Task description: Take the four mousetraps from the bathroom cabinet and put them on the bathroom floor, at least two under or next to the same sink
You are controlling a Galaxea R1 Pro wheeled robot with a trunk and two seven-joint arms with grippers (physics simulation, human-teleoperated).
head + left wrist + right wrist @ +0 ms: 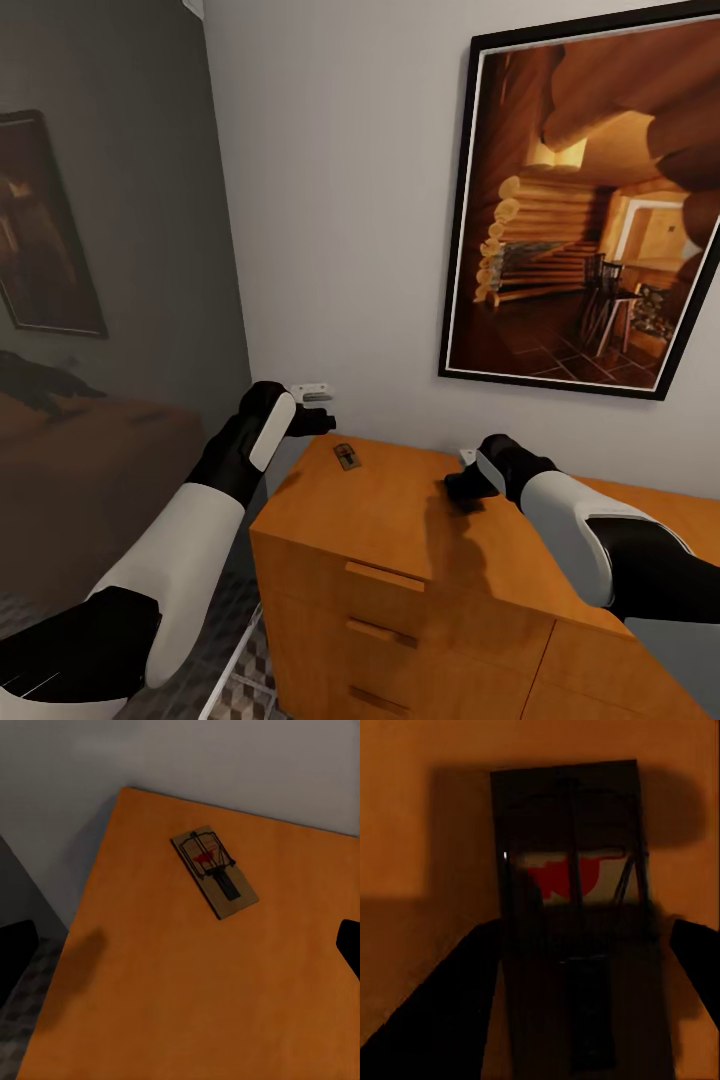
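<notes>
So the right hand (466, 487) is down on the orange-brown wooden cabinet's top surface (400, 520), and its wrist view looks straight onto a mousetrap (577, 915) sitting between two dark fingers (435, 1012) closed in on either side of it. It's dim in that shot, so I can't swear to it, but the fingers look closed on the edges and gripping.

A second mousetrap (347, 457) lies flat near the far left corner of the same surface, just by the wall. The left hand (312, 418) hovers above and slightly left of that corner; whether it's open or closed I can't tell, it's mostly hidden behind the forearm. The left wrist view has that trap (214, 870) lying well clear of anything.

Tip for the pickup: these slabs are thin, so I'd drop the fingers right down to the wood, straddle the long sides, and close on the base rather than the wire. Lift straight up so it doesn't skid.
</notes>
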